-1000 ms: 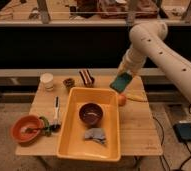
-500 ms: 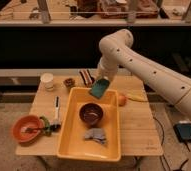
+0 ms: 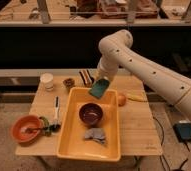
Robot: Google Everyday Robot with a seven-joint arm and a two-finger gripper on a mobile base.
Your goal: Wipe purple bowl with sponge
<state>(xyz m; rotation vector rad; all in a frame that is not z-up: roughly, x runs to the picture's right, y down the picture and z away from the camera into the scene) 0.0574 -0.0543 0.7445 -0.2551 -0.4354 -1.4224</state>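
Note:
The purple bowl [image 3: 91, 113] sits in the middle of the yellow tub [image 3: 74, 140] on the wooden table, a pale smear on its inner base. My gripper [image 3: 101, 82] hangs over the tub's far edge, shut on the teal-green sponge [image 3: 98, 88], which tilts down below it. The sponge is above and just behind the bowl, apart from it.
A grey-blue rag [image 3: 95, 134] lies in the tub in front of the bowl. An orange-red bowl [image 3: 26, 129] with a utensil is at the table's left front. A white cup [image 3: 47, 81], a small brown cup [image 3: 68, 82], an orange [image 3: 121, 100] and a banana [image 3: 135, 97] lie around the tub.
My arm has swung left with the sponge, from the tub's right far corner to over its far edge, nearer the purple bowl.

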